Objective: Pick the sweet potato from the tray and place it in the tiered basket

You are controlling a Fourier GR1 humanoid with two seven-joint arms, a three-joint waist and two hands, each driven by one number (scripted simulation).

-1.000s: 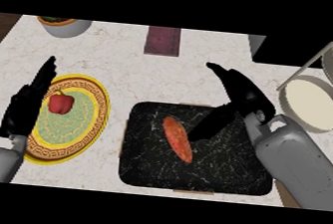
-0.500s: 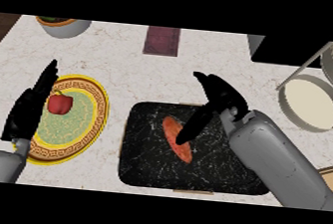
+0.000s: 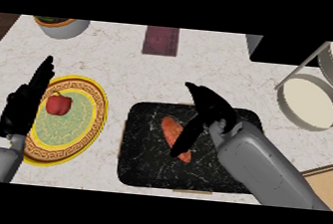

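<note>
An orange sweet potato [image 3: 172,130] lies on the black marbled tray [image 3: 147,157] at the centre of the counter. My right hand [image 3: 210,113] hovers over it, open, its straight fingers [image 3: 185,140] laid across the potato's right side and hiding part of it. The tiered basket [image 3: 311,104], with white round tiers on a thin grey frame, stands at the far right. My left hand [image 3: 24,104] rests open, fingers up, along the left edge of a yellow plate.
A yellow-rimmed green plate [image 3: 82,96] left of the tray carries a red bell pepper [image 3: 58,104]. At the back are a bowl [image 3: 59,24], a dark purple block [image 3: 162,40] and a black box [image 3: 286,49]. A wooden board [image 3: 330,178] shows at the lower right.
My right hand and forearm have moved left across the tray, from its right part until the fingers lie over the sweet potato. The left hand has stayed put.
</note>
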